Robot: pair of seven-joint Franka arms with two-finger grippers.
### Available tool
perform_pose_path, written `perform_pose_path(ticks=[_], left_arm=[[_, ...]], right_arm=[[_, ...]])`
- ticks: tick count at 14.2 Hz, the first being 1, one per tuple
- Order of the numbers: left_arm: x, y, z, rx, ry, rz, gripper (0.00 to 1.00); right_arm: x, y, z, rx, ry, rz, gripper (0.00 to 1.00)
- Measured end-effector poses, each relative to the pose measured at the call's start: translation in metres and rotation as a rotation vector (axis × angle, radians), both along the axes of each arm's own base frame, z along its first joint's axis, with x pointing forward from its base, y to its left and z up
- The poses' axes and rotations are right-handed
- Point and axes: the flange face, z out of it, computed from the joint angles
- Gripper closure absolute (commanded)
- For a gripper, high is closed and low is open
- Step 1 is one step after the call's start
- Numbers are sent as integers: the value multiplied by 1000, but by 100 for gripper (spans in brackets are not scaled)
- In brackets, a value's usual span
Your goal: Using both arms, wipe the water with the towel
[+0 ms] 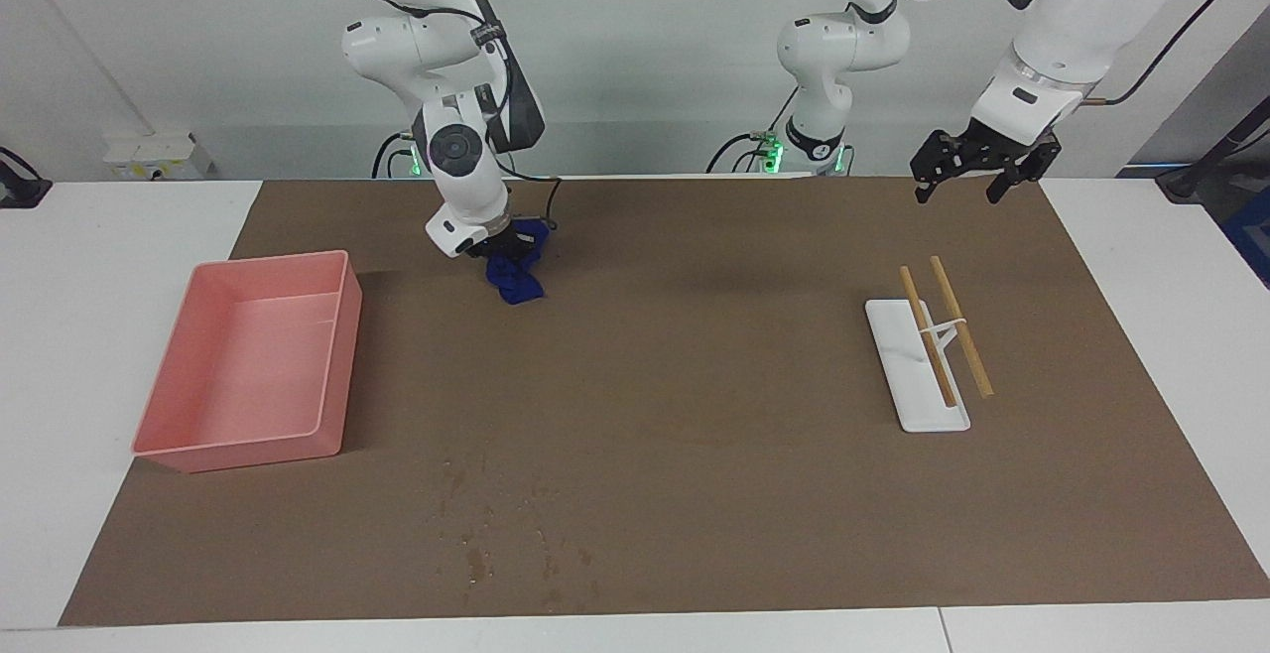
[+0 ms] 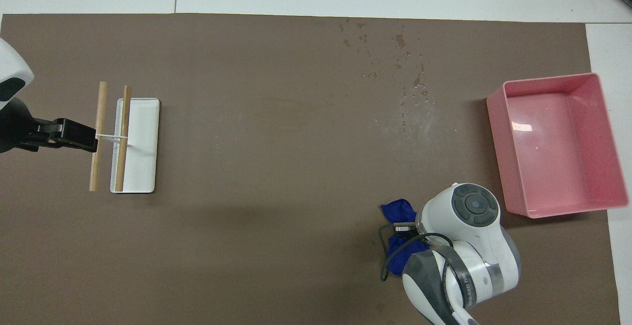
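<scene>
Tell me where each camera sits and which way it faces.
Facing view: high across the table, looking at both robots; shows both arms, the right end effector down at the blue towel, the left end effector raised near the white towel rack.
Overhead view: above the robots' end, looking steeply down; shows the right arm's wrist over the towel and the left end effector.
Shared: towel, pink tray, rack, water drops, turned half a turn.
</scene>
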Motion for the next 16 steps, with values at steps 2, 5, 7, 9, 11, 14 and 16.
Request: perform_pose_path(ticks=[2,5,7,9,11,14,16], left_arm=[[0,0,0,0,0,0,0],[0,0,0,0,0,0,0],[0,0,0,0,0,0,0],[0,0,0,0,0,0,0],[0,0,0,0,0,0,0],[0,0,0,0,0,0,0],[0,0,0,0,0,0,0]], right_arm=[[3,-10,0,-37,-12,51,100],[11,-33,0,-58,-17,109,100],[15,-48,0,-92,-24,151,100],[19,-62,0,-119,-29,177,100],[21,-70,0,-130,-33,211,100],[32,-95,2,-144,-43,260,100],[46,-117,7,-132,-51,293,100]])
